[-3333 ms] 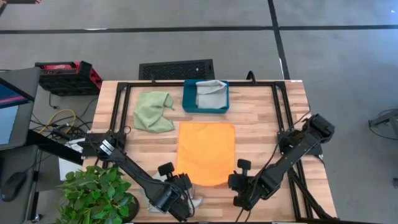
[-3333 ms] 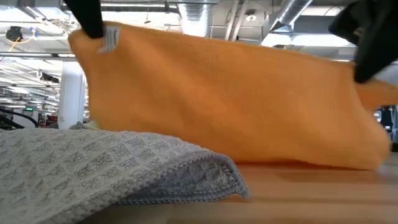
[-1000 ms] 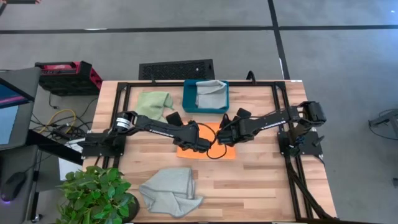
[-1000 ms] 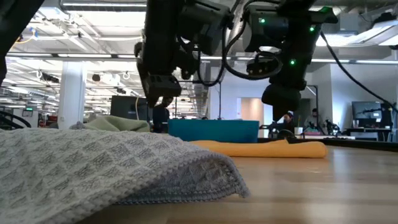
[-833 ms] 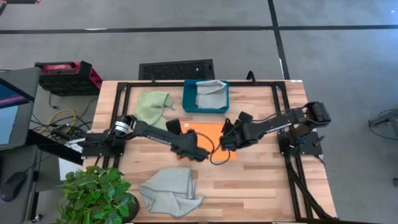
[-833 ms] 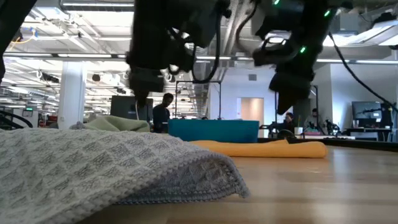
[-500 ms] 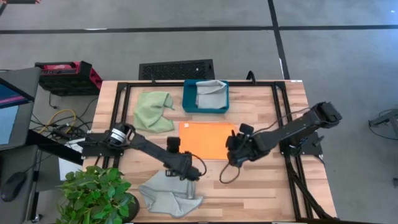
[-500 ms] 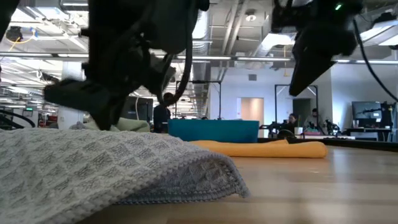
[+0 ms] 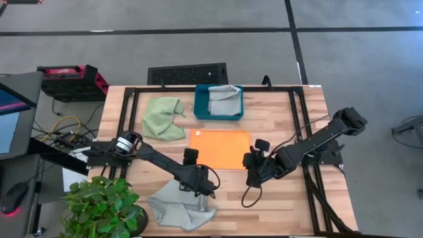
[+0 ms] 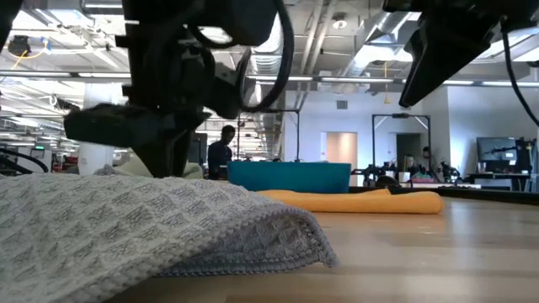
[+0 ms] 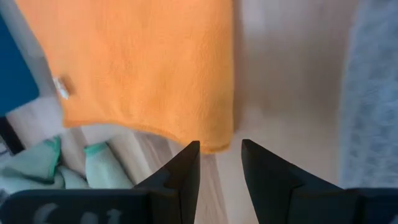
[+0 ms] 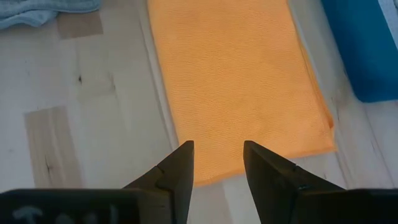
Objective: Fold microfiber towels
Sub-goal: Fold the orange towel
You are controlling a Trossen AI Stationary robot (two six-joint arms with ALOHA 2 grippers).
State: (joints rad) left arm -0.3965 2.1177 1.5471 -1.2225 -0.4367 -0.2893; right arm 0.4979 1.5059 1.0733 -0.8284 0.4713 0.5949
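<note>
The orange towel (image 9: 220, 149) lies flat, folded to a rectangle, in the middle of the table. A pale grey towel (image 9: 182, 206) lies crumpled at the near edge. A light green towel (image 9: 164, 118) lies bunched at the far left. Another grey towel (image 9: 225, 96) rests in the teal tray (image 9: 201, 106). My left gripper (image 9: 205, 184) hangs open above the table between the orange towel's near left corner (image 11: 214, 140) and the grey towel. My right gripper (image 9: 253, 173) hangs open just near of the orange towel's near right corner (image 12: 329, 140).
A black frame (image 9: 125, 125) runs round the table's left, far and right sides. A potted plant (image 9: 102, 205) stands off the near left corner. Bare wood (image 9: 284, 205) shows at the near right.
Both grippers have drawn back from over the orange towel toward the table's near edge, the left one ending close to the crumpled grey towel. The orange towel has been folded over and now lies flat.
</note>
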